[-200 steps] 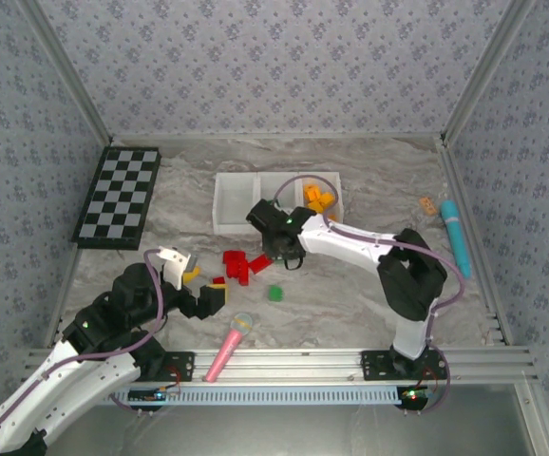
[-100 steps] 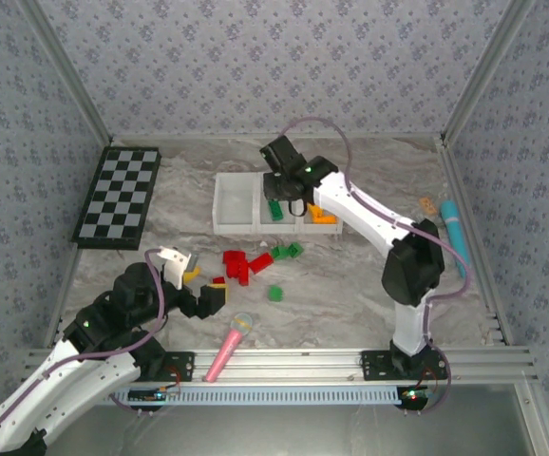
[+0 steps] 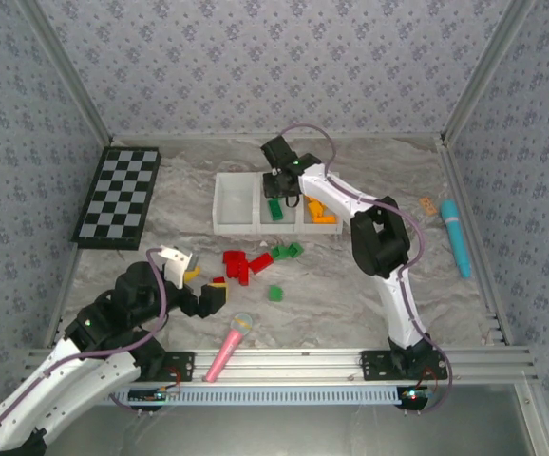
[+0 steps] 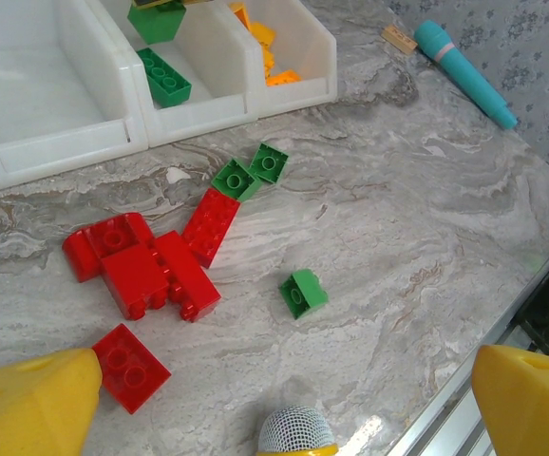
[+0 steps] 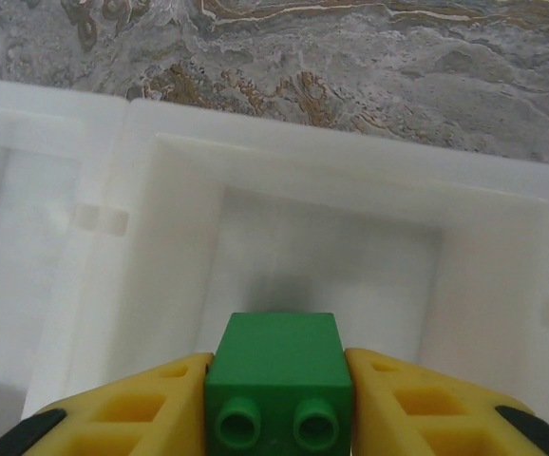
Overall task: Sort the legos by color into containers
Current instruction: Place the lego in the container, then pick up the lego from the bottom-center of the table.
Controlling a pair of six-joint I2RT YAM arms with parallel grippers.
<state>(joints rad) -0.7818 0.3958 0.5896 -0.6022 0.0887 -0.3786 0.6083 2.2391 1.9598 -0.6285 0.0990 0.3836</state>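
Right wrist view: the right fingers (image 5: pixel 132 404) pinch a green brick (image 5: pixel 276 380), now hanging over the middle container (image 5: pixel 350 152) directly beneath them, having left the loose legos (image 4: pixel 151 271) on the worktop (image 4: pixel 426 237). We judge release imminent. Left fingers (image 4: pixel 526 389) spread wide.

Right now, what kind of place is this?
Probably a robot test booth: two arms bolted to a metal rail, wallpapered panels around a marble-look table, legos beside sorting containers.
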